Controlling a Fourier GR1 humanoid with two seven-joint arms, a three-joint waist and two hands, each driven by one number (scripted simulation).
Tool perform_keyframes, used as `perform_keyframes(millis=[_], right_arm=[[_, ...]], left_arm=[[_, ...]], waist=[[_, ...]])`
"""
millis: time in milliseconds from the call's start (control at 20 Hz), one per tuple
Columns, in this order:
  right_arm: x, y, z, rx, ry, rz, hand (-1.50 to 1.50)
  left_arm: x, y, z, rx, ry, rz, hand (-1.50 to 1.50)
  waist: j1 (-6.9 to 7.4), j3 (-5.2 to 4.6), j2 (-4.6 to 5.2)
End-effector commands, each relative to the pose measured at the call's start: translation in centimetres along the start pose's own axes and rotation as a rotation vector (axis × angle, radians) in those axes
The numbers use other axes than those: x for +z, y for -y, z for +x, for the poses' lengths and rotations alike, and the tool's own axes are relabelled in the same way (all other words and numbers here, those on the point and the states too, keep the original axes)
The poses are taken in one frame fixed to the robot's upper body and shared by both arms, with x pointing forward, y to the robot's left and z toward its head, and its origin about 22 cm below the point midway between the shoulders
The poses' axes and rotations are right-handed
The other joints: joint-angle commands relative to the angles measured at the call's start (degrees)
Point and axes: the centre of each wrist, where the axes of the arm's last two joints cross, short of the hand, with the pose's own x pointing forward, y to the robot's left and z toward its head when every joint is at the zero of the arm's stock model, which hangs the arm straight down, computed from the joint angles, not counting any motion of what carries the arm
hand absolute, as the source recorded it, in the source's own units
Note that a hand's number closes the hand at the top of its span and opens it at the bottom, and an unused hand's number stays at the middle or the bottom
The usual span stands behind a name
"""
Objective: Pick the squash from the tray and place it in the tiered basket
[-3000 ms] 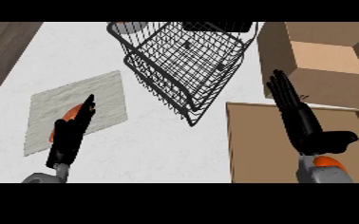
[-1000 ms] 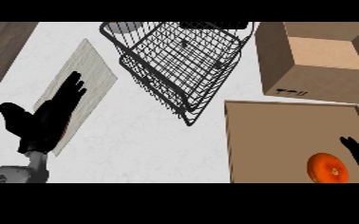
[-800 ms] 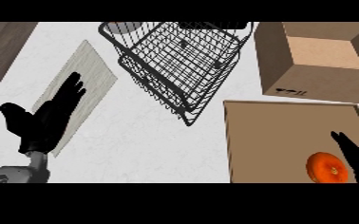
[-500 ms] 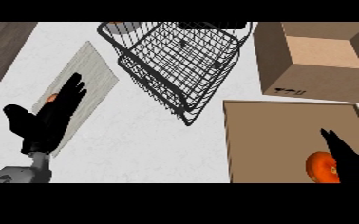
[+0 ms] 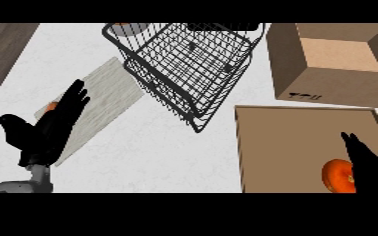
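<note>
**A:** Take the tiered basket (image 5: 193, 70) as the marker. What is it standing on?

**B:** A pale, faintly mottled counter (image 5: 148, 155). The basket is black wire, seen from steeply above, at the upper middle of the head view. At the far upper left of it, a strip of darker brown surface (image 5: 15, 42) borders the counter.

**A:** And to either side of the basket?

**B:** To its right is an open cardboard box (image 5: 325, 65). Below and right of the basket lies the tray, a flat brown panel (image 5: 295, 150), with a round orange thing (image 5: 338, 176) near its lower right edge. To the basket's lower left lies a thin light grey mat set at an angle.

**A:** Where is the squash?

**B:** It is the round orange thing on the tray. A small orange sliver (image 5: 52, 107) also shows at the mat's left edge, well to the lower left of the basket, just beside the left hand (image 5: 52, 130). That is something else; most of it is hidden.

**A:** The hands?

**B:** The left hand is over the mat's lower end, fingers straight and slightly spread, thumb out to the side, clasping nothing. The right hand (image 5: 362, 160) shows at the far lower right of the basket, beside the orange thing; only dark straight fingers show, and they hold nothing.
</note>
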Motion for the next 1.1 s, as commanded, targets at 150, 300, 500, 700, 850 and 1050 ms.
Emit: perform_keyframes(millis=[150,300,500,700,850,1050], right_arm=[[-1.1,0.2,-1.4,0.048,-0.020,-0.013,-1.50],[-1.6,-0.9,-1.5,0.074,-0.042,0.121,1.50],[-0.6,-2.1,-2.7,0.106,0.004,0.184,1.50],[-1.3,-2.5,-1.3,0.201,0.043,0.144,1.50],[-0.2,-1.8,-1.8,0.211,0.082,0.107,1.50],[-1.3,-3.1,-1.4,0.230,0.079,0.023,1.50]], left_arm=[[-0.6,0.4,0.3,-0.011,-0.002,0.029,0.00],[0.6,0.0,1.1,0.003,-0.004,-0.005,0.00],[0.3,-0.1,0.9,0.000,0.006,0.014,0.00],[-0.8,-1.4,-1.5,0.005,0.000,0.006,0.00],[-0.1,0.4,-1.3,0.003,-0.002,-0.009,0.00],[-0.9,-1.1,1.2,-0.008,0.020,0.027,0.00]], waist=[[-0.09,-0.02,0.01],[0.34,-0.01,0.02],[-0.02,-0.02,0.00],[-0.08,-0.05,0.13],[-0.15,-0.03,-0.01],[-0.02,-0.01,0.01]])
